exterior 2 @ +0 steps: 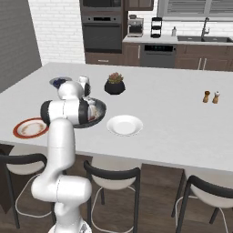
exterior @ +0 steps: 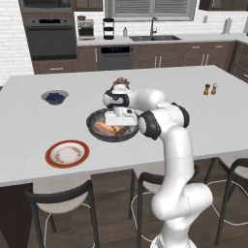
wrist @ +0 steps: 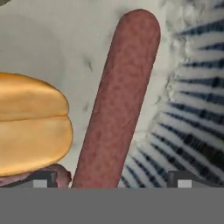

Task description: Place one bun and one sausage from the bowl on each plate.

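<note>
White plate (exterior 2: 124, 125) lies just beside the bowl (exterior 2: 101, 109).

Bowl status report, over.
Hand open, low inside bowl. Sausage between the fingers, bun beside it. Nothing gripped. Nothing in the way.

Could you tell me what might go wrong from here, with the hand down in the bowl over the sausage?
1. The bun lies right beside the sausage, so the open hand may nudge or pinch it as it closes.
2. The sausage reaches toward the bowl's ribbed wall; the finger on that side could catch there.
3. A second sausage peeks out under the bun and might be dragged along.
</note>
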Motion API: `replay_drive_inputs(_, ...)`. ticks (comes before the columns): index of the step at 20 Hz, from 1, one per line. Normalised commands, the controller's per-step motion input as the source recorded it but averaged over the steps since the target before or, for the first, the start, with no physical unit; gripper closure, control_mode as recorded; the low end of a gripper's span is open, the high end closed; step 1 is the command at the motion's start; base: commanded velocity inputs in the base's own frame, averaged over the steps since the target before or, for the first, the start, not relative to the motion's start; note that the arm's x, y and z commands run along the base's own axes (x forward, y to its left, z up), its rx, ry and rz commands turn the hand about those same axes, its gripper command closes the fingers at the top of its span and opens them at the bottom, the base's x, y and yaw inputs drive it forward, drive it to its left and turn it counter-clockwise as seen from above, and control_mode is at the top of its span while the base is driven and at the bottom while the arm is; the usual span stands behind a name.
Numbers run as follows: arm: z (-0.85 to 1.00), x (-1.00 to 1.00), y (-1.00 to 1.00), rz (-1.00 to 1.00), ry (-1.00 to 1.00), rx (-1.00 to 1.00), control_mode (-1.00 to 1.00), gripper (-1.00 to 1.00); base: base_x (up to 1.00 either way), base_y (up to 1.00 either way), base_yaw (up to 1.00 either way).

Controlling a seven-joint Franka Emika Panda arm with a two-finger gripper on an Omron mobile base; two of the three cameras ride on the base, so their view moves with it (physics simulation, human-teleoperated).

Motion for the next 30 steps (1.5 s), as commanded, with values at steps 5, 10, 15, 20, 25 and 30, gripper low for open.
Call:
replay_drive_inputs(5,-0.52,-0.02,0.01,0.01,-0.03,0.00,-1.00,-1.00,0.00,0.00,0.00)
replay_drive_inputs(10,-0.20,0.00,0.22,0.02,-0.01,-0.02,-1.00,-1.00,0.00,0.00,0.00)
replay_drive_inputs(15,-0.31,0.00,0.00,0.01,0.00,0.02,-1.00,1.00,0.00,0.00,0.00)
replay_drive_inputs(20,-0.03,-0.02,0.00,0.00,0.00,0.00,-1.00,1.00,0.00,0.00,0.00)
replay_drive_inputs(25,0.13,-0.24,-0.09,0.01,-0.16,0.00,-1.00,1.00,0.00,0.00,0.00)
replay_drive_inputs(30,0.80,-0.54,-0.38,0.06,-0.16,0.00,-1.00,1.00,0.00,0.00,0.00)
